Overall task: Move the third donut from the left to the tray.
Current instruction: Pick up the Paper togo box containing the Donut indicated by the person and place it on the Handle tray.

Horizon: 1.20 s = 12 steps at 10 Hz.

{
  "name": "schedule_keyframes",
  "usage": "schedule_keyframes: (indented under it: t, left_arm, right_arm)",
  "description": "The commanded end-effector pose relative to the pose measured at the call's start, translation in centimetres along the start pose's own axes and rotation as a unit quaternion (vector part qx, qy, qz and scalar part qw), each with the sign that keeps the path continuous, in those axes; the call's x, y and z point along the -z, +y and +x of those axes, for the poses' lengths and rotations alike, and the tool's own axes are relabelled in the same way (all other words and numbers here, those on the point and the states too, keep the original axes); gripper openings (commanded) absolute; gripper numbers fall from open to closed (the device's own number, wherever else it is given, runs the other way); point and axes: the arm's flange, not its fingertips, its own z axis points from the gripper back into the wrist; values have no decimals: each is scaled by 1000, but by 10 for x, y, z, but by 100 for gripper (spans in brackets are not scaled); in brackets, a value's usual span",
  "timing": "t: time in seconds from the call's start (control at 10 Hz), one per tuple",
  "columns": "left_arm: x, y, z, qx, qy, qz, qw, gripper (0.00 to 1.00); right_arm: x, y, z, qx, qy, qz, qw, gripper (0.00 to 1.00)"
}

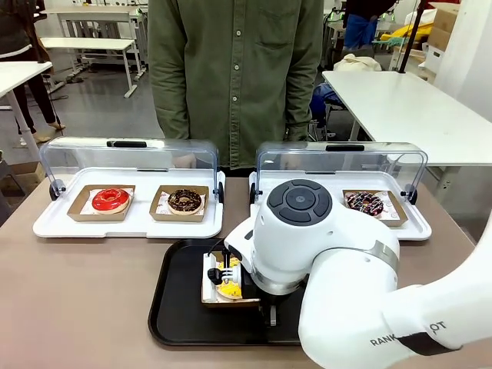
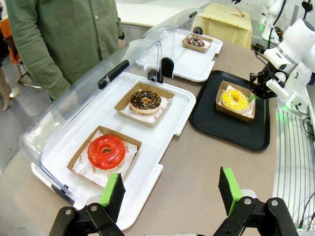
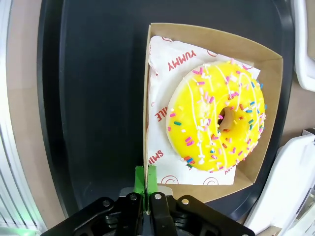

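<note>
The right gripper (image 3: 145, 189) fingers clamp the brown cardboard holder's wall beside the yellow-iced sprinkled ring donut (image 3: 216, 115) on the black plastic tray (image 3: 93, 98). Lifting before release would drag it. Left gripper (image 2: 171, 189) fingers are spread, empty.

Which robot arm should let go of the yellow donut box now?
The right: its claw is shut on the brown cardboard holder over the black tray. The left claw is open, far off.

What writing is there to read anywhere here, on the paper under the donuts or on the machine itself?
"YUMMY": red print on the white paper under the yellow donut, right wrist view.
"SMI…": red print on the same paper, cut off at the box wall.
"RANK…" and "…OT": dark letters on the right arm, partly hidden.
Red print on the paper under the red donut: too small to read.
</note>
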Motion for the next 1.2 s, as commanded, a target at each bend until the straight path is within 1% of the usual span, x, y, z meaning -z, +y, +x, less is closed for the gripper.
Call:
schedule_keyframes:
  t: [0.0,0.1,0.2,0.3,0.4,0.5,0.6,0.8,0.9,1.1]
  left_arm:
    - [0,1,1,11,-13,-1,1000,100]
    - [0,1,1,11,-13,-1,1000,100]
    - [0,1,1,11,-13,-1,1000,100]
    - [0,1,1,11,-13,-1,1000,100]
    - [0,1,1,11,-13,-1,1000,100]
    - [0,1,1,11,-13,-1,1000,100]
    - [0,1,1,11,-13,-1,1000,100]
    - [0,1,1,11,-13,-1,1000,100]
    - [0,1,1,11,-13,-1,1000,100]
    - [0,1,1,11,-13,-1,1000,100]
  right_arm:
    - [-1,24,-40,17,-22,10,1000,2]
    - [-3,22,-41,31,-25,6,999,2]
    - [-5,23,-42,29,-25,1,999,60]
    - [-9,23,-42,32,-29,3,999,60]
    - [-16,22,-42,39,-35,5,999,100]
    - [-28,21,-42,55,-39,11,998,63]
    - [-41,19,-39,68,-43,11,997,100]
    - [-74,15,-37,91,-45,13,995,100]
    - [-88,13,-38,91,-47,18,995,100]
    - [-103,10,-38,95,-47,20,994,100]
